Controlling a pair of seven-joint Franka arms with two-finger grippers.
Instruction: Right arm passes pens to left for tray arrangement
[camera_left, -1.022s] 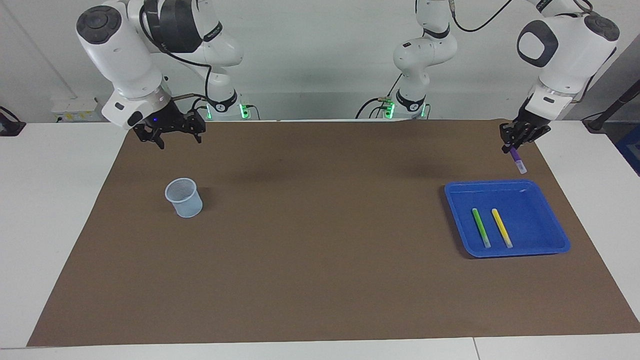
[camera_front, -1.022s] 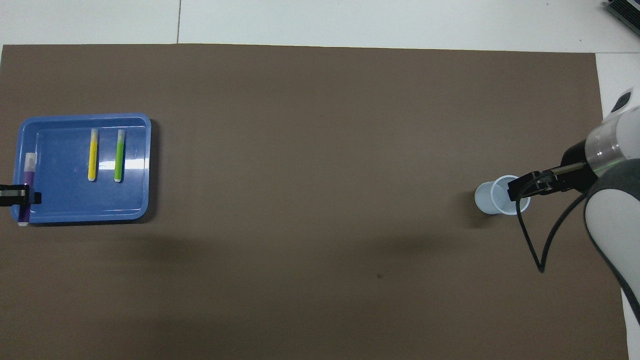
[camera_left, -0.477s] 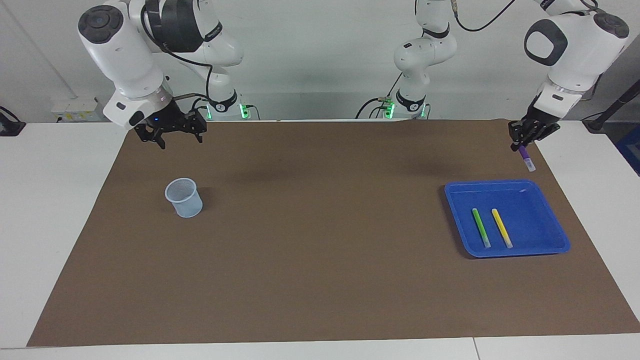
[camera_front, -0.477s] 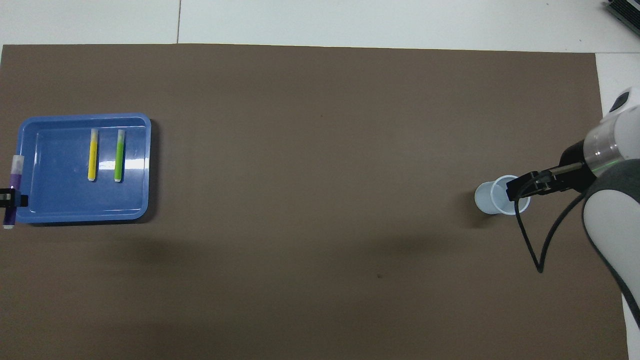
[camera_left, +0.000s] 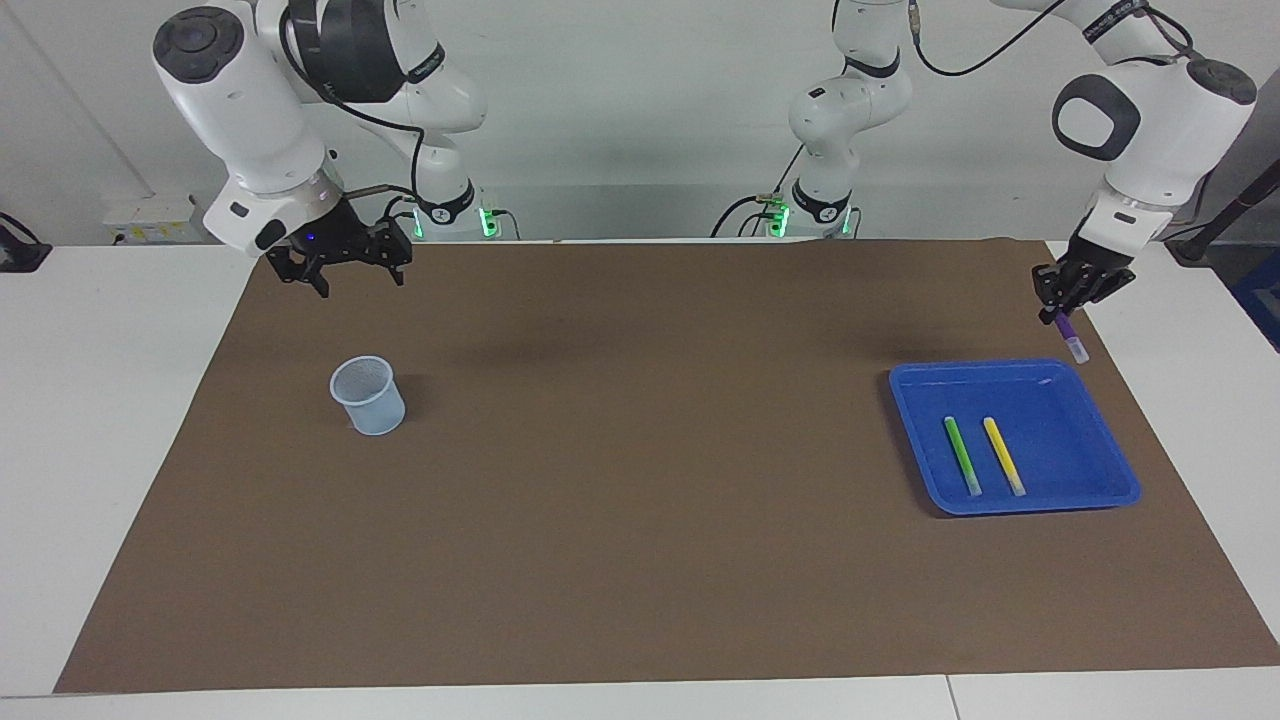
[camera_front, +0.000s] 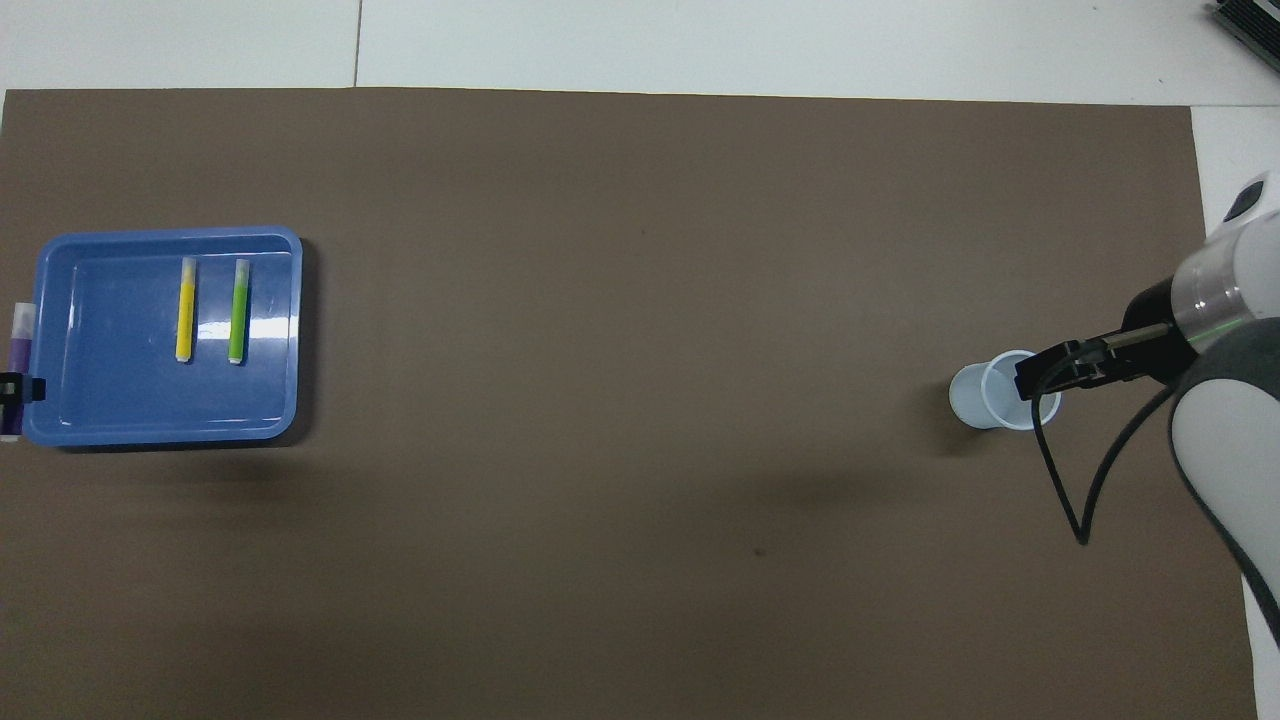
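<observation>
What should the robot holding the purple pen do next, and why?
Probably bring the purple pen over the tray and lower it beside the yellow pen. The left gripper holds it in the air near the tray's corner, while the yellow and green pen already lie inside.

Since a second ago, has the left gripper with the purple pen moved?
Yes. The left gripper, shut on the purple pen, has drifted off the blue tray toward the left arm's end of the table.

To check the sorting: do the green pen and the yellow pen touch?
Apart. The overhead view shows bare tray floor between green pen and yellow pen.
</observation>
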